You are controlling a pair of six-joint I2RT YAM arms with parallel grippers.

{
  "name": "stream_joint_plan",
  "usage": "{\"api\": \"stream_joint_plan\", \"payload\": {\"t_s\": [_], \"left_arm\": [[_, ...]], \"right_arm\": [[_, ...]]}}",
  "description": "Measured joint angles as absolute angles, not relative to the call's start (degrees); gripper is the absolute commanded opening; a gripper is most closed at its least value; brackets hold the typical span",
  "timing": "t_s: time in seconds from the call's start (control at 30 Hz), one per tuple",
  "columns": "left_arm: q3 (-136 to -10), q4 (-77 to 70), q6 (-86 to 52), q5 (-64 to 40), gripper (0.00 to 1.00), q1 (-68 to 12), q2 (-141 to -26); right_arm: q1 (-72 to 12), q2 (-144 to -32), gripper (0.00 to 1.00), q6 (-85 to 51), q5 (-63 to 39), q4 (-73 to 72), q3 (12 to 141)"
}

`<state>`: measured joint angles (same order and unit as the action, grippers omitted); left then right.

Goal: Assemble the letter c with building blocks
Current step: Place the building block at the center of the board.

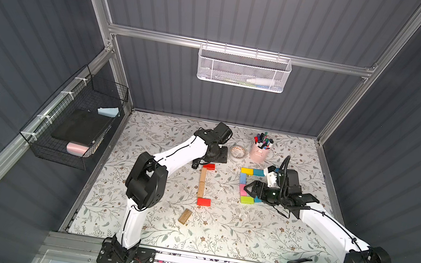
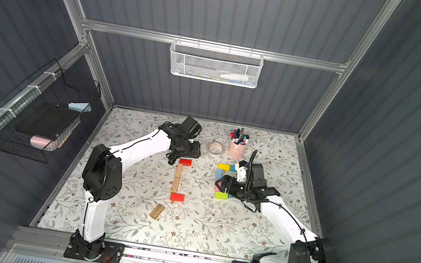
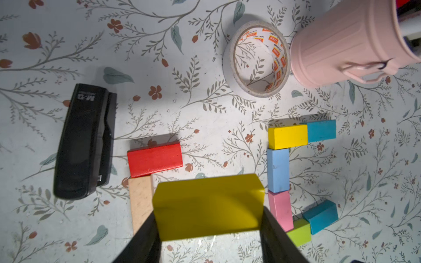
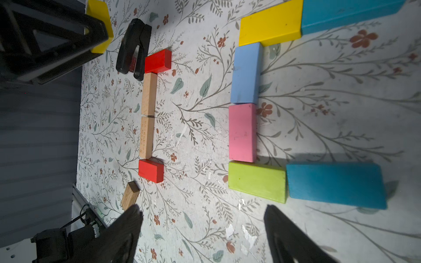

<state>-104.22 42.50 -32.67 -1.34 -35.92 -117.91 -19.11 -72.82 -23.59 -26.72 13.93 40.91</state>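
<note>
My left gripper (image 3: 209, 216) pinches the yellow block (image 3: 207, 200) between its fingers, raised off the table (image 1: 242, 240) above the half-built letter. That letter is the upper red block (image 3: 155, 158), wooden column (image 1: 201, 184) and lower red block (image 1: 203, 202), mid-frame in a top view. I judge the yellow piece belongs flat against the upper red block's end on the frame's right, in line with it. So I should lower it squarely, clear of the stapler (image 3: 84, 141), and release only once it rests. My right gripper (image 4: 202, 210) hangs spread and empty over the coloured C (image 4: 242, 132), right of centre.
</note>
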Motion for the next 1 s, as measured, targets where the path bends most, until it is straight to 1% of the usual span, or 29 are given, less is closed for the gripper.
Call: {"api": "stream_joint_plan", "payload": {"t_s": [0.23, 0.77, 1.0], "left_arm": [[-109.30, 43.72, -31.92, -1.52, 0.47, -35.92, -123.15], [-109.95, 44.16, -31.00, -2.98, 0.46, -36.77, -130.54], [-111.18, 44.56, -30.76, -3.03, 0.46, -36.77, -131.92]], "right_arm": [[-17.45, -72.79, 0.87, -22.65, -27.88, 13.89, 40.88], [-16.47, -72.79, 0.89, -22.41, -28.62, 13.69, 40.03], [-16.43, -72.79, 0.89, -22.41, -28.77, 13.69, 39.90]]}}
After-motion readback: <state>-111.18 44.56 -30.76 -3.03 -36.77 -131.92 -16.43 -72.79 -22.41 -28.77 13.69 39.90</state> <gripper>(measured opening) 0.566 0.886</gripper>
